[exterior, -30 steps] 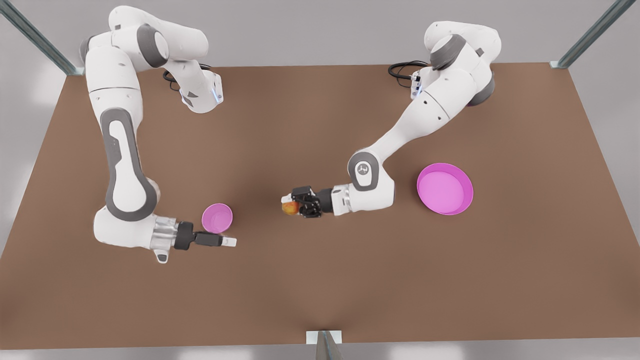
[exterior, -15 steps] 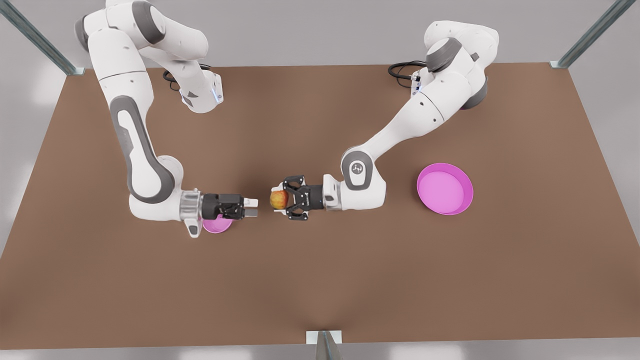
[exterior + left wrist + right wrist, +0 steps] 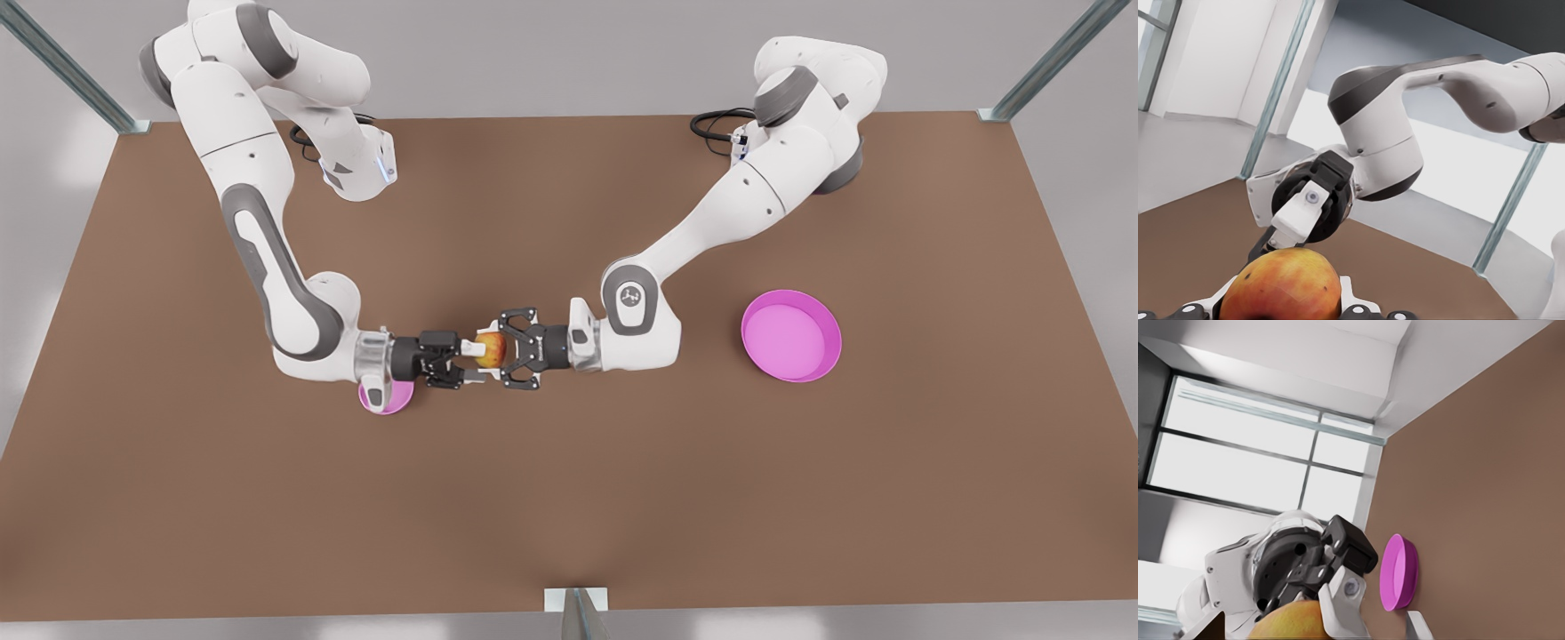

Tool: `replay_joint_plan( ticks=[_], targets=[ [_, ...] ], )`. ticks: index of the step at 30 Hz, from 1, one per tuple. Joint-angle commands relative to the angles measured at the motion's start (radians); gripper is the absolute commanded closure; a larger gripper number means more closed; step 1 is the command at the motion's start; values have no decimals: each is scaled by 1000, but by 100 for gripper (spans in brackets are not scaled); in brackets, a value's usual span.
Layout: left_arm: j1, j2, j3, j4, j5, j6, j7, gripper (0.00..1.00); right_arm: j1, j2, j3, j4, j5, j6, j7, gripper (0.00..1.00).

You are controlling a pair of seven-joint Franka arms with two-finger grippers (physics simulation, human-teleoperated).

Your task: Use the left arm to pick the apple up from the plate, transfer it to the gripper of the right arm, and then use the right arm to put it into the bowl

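Above the table, the left end effector grips the apple; the right end effector straddles it.

From my seat I can read no words, numbers or brand names anywhere; the one mark I see is a small white round emblem on the grey elbow joint, too small to read.

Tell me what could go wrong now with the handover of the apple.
1. The left tool holds the apple above the table; if it lets go before the right tool closes, the apple may fall and roll away.
2. The two tools nearly touch; a bump could knock the apple loose.
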Motion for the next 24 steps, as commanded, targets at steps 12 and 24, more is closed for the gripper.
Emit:
replay_joint_plan(
  ticks=[12,24],
  targets=[
    [-9,10,1,10,4,-20,212,53,-47,-36,71,-62,75,1,-339,1],
    [-9,12,1,11,4,-20,211,53,-47,-22,72,-73,75,11,-359,11]
  ],
)
